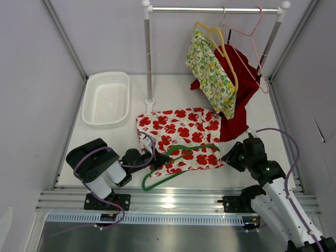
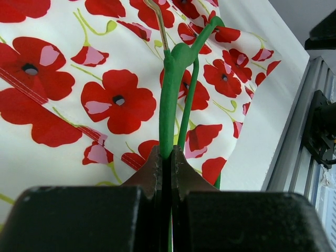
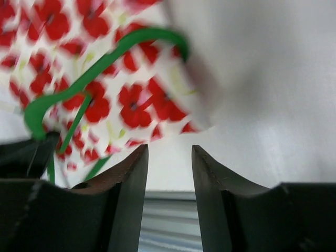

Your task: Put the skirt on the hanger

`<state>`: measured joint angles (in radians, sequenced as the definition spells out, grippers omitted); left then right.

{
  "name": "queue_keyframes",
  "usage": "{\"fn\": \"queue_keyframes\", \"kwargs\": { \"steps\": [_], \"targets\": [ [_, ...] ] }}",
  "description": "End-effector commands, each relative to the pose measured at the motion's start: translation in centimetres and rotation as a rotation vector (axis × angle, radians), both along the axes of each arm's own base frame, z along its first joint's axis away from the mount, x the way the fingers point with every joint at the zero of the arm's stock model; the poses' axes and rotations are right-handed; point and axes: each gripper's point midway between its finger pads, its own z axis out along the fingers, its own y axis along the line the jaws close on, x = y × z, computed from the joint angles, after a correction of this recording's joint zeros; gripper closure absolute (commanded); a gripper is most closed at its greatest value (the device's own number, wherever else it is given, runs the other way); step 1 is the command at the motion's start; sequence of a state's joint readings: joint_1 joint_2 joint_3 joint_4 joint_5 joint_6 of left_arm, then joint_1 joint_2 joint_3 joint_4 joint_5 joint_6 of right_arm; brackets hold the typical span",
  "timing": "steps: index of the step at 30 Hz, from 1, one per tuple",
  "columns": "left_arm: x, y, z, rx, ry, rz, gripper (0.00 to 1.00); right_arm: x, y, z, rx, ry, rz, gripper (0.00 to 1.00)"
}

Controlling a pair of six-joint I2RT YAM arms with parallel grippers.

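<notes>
White skirt with red poppy print [image 1: 178,131] is spread flat on the white worktop [image 1: 173,100], centre of the top view. Green plastic hanger [image 2: 168,100] is laid across its lower edge. Left tool [image 2: 167,157] is clamped narrow on the hanger, just below centre-left. Right tool [image 3: 169,157] is seen part-open with nothing gripped, just off the skirt's lower right corner.

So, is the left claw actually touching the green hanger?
Touching. The left wrist view shows the left claw shut on the green hanger, pinching its bar.
</notes>
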<state>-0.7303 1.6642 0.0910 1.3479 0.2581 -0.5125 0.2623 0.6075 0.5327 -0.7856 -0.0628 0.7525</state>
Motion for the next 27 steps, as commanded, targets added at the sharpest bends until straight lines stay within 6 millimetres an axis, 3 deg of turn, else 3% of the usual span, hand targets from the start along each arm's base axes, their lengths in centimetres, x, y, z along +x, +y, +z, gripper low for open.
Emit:
{"fn": "queue_keyframes", "kwargs": {
  "steps": [1,2,4,5,6,8,9,14,19,27],
  "targets": [
    [1.2,1.8,-1.7,0.109,-0.062,0.065,1.00,1.5,2.8,2.8,-0.005,-0.164,0.087,0.56],
    [1.3,1.8,-1.7,0.113,-0.062,0.066,1.00,0.7,5.0,3.1,0.003,-0.182,0.162,0.55],
    [1.3,1.8,-1.8,0.124,-0.064,0.060,1.00,1.2,6.1,3.0,-0.080,-0.227,0.177,0.57],
    [1.3,1.7,-1.7,0.126,-0.068,0.057,1.00,1.4,7.5,3.9,-0.074,-0.269,0.195,0.56],
    [1.3,1.8,-1.8,0.131,-0.068,0.056,1.00,0.1,9.9,4.2,-0.075,-0.303,0.296,0.56],
    [1.4,1.7,-1.7,0.129,-0.070,0.056,1.00,0.7,12.5,4.6,-0.121,-0.369,0.318,0.55],
    [1.4,1.7,-1.8,0.132,-0.071,0.054,1.00,0.0,14.2,4.4,-0.152,-0.391,0.392,0.54],
    [1.4,1.6,-1.9,0.134,-0.071,0.047,1.00,0.4,20.7,2.2,-0.241,-0.470,0.522,0.53],
    [1.4,1.5,-1.9,0.131,-0.067,0.046,1.00,1.4,23.2,0.5,-0.288,-0.485,0.563,0.51],
    [1.4,1.6,-1.8,0.136,-0.066,0.048,1.00,1.4,24.1,-3.3,-0.369,-0.405,0.592,0.45]
  ]
}}
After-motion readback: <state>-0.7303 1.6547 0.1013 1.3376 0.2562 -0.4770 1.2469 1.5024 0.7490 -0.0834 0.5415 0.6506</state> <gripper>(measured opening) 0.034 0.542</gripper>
